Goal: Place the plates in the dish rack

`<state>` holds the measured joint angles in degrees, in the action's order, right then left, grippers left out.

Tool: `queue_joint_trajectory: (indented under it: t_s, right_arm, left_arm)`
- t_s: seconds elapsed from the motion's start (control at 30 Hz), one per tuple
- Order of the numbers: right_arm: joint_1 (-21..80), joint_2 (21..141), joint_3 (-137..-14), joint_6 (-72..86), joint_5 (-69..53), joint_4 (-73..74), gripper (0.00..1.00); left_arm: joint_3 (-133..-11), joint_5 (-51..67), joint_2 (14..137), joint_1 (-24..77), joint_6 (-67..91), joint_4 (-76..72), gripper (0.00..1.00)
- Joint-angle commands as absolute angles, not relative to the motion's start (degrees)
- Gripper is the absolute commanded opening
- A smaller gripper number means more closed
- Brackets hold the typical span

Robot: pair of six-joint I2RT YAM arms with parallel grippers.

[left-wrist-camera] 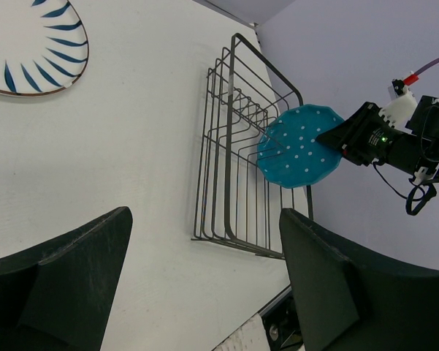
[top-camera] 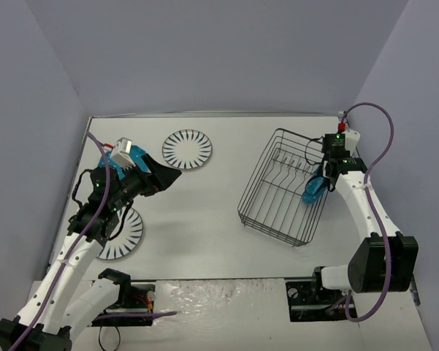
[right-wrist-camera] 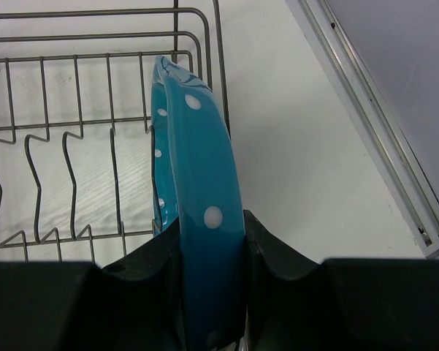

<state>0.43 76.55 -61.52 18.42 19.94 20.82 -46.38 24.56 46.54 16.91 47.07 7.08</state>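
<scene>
My right gripper (top-camera: 318, 184) is shut on a teal-blue dotted plate (top-camera: 312, 189), held on edge against the right wall of the black wire dish rack (top-camera: 277, 191). In the right wrist view the plate (right-wrist-camera: 199, 175) sits between my fingers, its far edge at the rack's wall wires (right-wrist-camera: 73, 124). I cannot tell whether it is inside. My left gripper (top-camera: 163, 175) is open and empty above the table. One striped plate (top-camera: 187, 148) lies at the back, another (top-camera: 126, 232) partly under my left arm. The second teal plate is at the back left, partly behind my left gripper.
The rack stands skewed, its near corner turned left. The left wrist view shows the striped plate (left-wrist-camera: 29, 44), the rack (left-wrist-camera: 237, 168), the teal plate (left-wrist-camera: 299, 150) and the right gripper (left-wrist-camera: 336, 137). Walls enclose the table at left, back and right.
</scene>
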Motion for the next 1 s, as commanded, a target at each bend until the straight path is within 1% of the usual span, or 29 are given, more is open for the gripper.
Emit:
queue_joint_trajectory:
  t_s: [0.0,0.1,0.23,0.3,0.37,0.57,0.77,0.97]
  right_arm:
    - [0.4,75.8,-63.2,20.4,22.7,16.4,0.11]
    - [0.4,75.9,-63.0,20.8,23.0,16.4,0.23]
    - [0.5,75.8,-62.8,21.1,23.3,16.4,0.45]
    - [0.6,75.7,-62.8,21.0,23.5,16.4,0.54]
    - [0.7,75.5,-62.8,21.0,23.9,16.4,0.57]
    - [1.5,73.7,-62.7,21.3,24.7,16.4,0.63]
    - [3.7,70.6,-65.4,21.6,26.0,18.3,0.64]
    - [9.6,67.5,-69.0,22.9,29.4,20.8,0.64]
  left_arm:
    - [-49.4,25.4,46.1,16.8,47.3,3.5,0.78]
    - [-49.3,25.3,45.8,16.8,47.1,3.7,0.78]
    - [-48.9,25.2,45.5,16.8,47.2,3.9,0.78]
    - [-48.9,25.1,45.3,16.8,47.2,4.0,0.78]
    - [-48.8,25.0,45.2,16.8,47.2,4.0,0.78]
    - [-48.8,24.9,44.7,16.8,46.9,4.7,0.78]
    - [-48.4,24.6,44.6,16.8,46.9,4.6,0.78]
    - [-47.8,24.1,45.5,16.8,47.5,3.5,0.78]
